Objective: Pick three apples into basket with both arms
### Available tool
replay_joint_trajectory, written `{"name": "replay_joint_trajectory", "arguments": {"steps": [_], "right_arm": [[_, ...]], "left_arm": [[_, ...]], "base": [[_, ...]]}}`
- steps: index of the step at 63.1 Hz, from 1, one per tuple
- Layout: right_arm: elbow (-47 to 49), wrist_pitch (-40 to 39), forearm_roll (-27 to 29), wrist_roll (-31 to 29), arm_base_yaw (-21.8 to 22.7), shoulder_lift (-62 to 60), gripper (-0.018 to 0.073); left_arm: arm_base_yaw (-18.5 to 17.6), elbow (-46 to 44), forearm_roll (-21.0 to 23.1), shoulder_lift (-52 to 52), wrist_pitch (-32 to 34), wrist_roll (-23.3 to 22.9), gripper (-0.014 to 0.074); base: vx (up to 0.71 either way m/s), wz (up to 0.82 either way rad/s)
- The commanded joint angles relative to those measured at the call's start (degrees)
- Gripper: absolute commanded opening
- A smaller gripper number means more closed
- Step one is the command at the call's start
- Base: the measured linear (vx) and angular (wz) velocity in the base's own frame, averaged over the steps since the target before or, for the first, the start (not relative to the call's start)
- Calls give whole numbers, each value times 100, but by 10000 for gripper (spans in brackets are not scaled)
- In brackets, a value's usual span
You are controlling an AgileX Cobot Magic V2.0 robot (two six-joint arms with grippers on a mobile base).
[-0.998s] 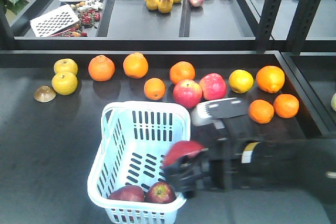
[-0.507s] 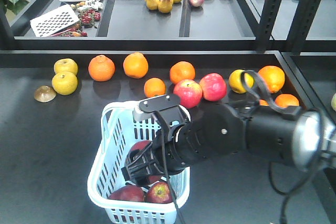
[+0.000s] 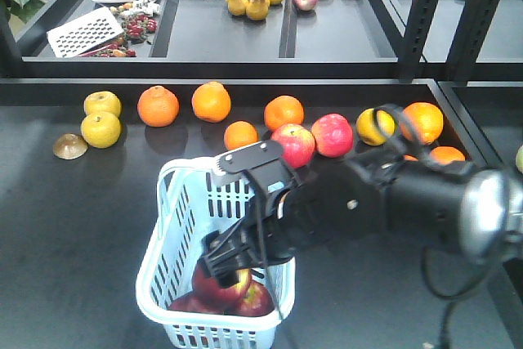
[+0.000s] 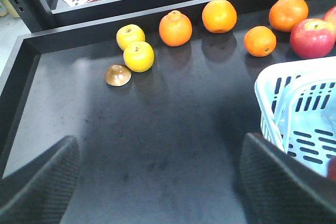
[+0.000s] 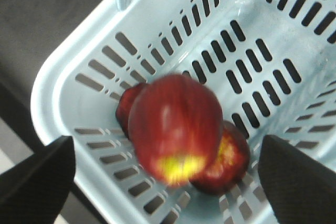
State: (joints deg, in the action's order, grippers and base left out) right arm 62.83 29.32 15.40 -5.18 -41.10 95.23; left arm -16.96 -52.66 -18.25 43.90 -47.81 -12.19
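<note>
Dark shelf (image 3: 82,202); third apple (image 5: 175,128) below spread jaws, in basket (image 5: 220,40)

Apples (image 3: 221,288) in basket (image 3: 163,279); oranges (image 3: 211,101) behind

You see a black shelf tray (image 3: 73,202) carrying the pale blue basket (image 3: 167,284), oranges (image 3: 158,106), two yellow citrus (image 3: 100,129), two pink-red apples (image 3: 331,134) and a brown half-shell (image 3: 70,146).
</note>
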Motion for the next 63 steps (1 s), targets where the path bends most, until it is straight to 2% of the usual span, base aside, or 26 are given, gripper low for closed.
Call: {"name": "replay_joint_trajectory", "arguments": {"steps": [1, 12, 22, 42, 50, 63], "right_arm": [[182, 60, -75, -34, 187, -590, 643], [182, 784, -380, -98, 935, -1405, 604], [103, 1827, -741, -84, 1961, -2056, 598], [-685, 2406, -1022, -91, 3740, -3704, 594], [-950, 2585, -1046, -126, 4115, -4270, 594], [-1066, 2571, -1079, -101, 4163, -4742, 594]], "left_arm": [[-2, -135, -54, -7, 344, -57, 585], [-2, -135, -54, -7, 344, -57, 585], [-2, -135, -54, -7, 344, -57, 585], [-2, -135, -54, -7, 344, -57, 585], [-2, -135, -54, -7, 344, -57, 585], [-2, -135, -54, -7, 344, -57, 585]], "base": [[0, 0], [0, 0], [0, 0], [0, 0], [0, 0], [0, 0]]}}
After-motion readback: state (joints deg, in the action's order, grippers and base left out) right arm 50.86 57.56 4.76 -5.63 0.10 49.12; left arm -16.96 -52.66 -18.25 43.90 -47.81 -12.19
